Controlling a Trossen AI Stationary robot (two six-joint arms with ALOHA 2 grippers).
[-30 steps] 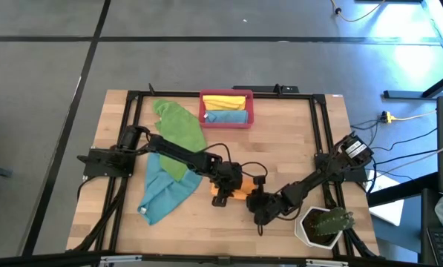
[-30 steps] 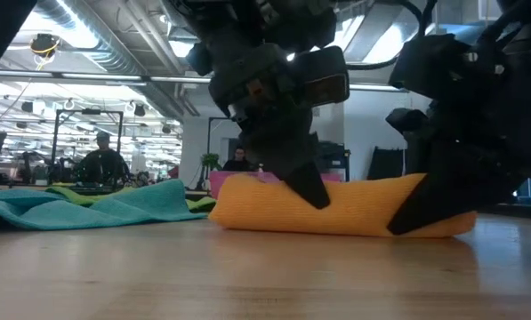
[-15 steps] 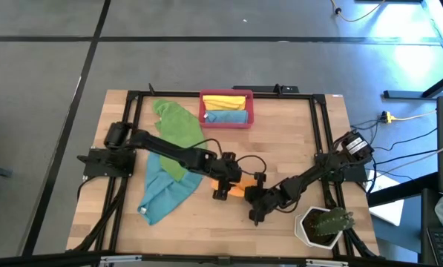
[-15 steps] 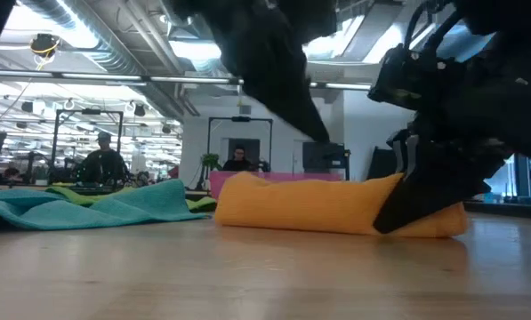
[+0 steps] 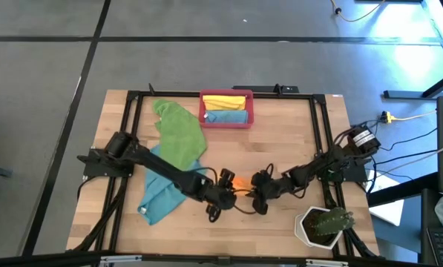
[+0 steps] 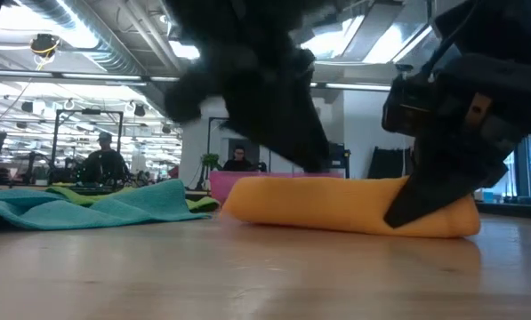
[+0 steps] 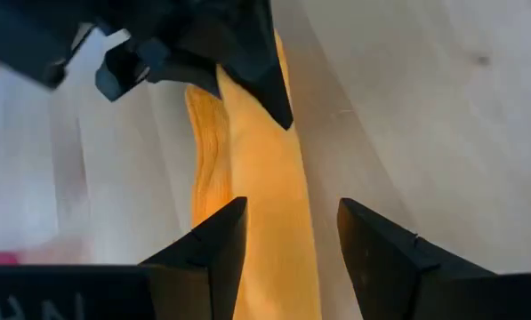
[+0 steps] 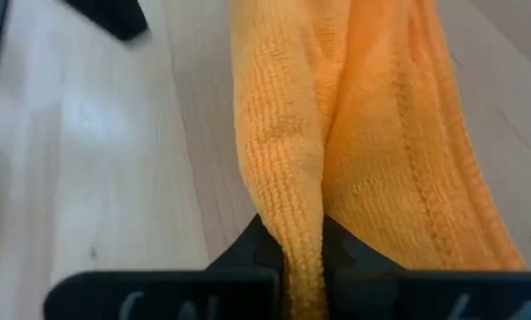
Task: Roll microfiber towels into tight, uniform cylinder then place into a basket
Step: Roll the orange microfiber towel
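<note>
The rolled orange towel [image 6: 345,212] lies on the table between my two grippers; the high view shows only a small patch of it [image 5: 241,182]. My left gripper [image 7: 292,240] is open above the roll's left end. My right gripper [image 8: 305,253] is shut on the roll's right end [image 6: 443,218]. The red-pink basket [image 5: 202,110] at the far edge holds a yellow roll [image 5: 225,101] and a blue roll [image 5: 227,116]. My left gripper's fingers [image 7: 216,244] hover just above the orange roll. My right gripper pinches a fold of the orange towel [image 8: 302,233] at the roll's right end between its two fingers, slanting down from the right. The roll lies on the table.
A green towel [image 5: 180,133] and a teal towel [image 5: 160,191] lie spread on the table's left half, under the left arm. A white pot with a cactus [image 5: 321,226] stands at the near right corner. A black frame [image 5: 314,133] borders the work area.
My left gripper has lifted off the top of the orange roll and rolled about. My right gripper has moved toward the far edge and turned, still on the roll's right end. The roll has stayed on the table.
</note>
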